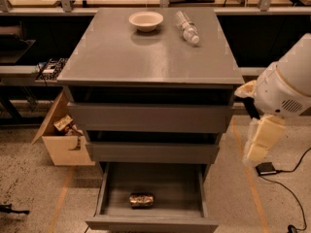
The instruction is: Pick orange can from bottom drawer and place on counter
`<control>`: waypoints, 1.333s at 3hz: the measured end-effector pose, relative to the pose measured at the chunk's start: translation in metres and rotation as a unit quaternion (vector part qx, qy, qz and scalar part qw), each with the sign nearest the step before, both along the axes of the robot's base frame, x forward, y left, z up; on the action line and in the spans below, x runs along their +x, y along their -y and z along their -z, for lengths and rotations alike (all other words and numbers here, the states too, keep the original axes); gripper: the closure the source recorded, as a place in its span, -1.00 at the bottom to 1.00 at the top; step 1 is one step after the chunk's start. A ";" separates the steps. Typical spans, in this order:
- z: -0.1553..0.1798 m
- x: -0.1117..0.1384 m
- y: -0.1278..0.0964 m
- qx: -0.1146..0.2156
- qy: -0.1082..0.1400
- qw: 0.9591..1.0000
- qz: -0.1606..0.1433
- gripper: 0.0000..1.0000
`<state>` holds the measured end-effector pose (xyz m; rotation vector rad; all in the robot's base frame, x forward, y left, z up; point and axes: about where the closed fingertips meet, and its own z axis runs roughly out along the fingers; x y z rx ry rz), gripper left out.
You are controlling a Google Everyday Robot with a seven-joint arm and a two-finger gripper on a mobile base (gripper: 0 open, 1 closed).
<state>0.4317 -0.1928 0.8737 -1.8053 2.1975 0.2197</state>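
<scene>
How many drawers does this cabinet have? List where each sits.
3: top drawer under the counter, middle drawer below it, bottom drawer pulled open with the can inside. The gripper hangs right of them.

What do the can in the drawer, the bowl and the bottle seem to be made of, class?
The small gold-orange can, lying in the open bottom drawer, looks like thin metal: it is shiny and glints. The round cream bowl on the grey counter has a matte look, ceramic or plastic. The clear bottle is see-through, probably plastic. The gripper hangs at the picture's right, beside the counter.
</scene>
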 end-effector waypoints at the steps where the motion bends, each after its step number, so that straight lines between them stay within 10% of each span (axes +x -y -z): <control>1: 0.077 -0.012 -0.016 0.049 -0.009 0.999 -0.008 -1.00; 4: 0.161 -0.005 -0.032 0.066 0.009 0.998 -0.009 -1.00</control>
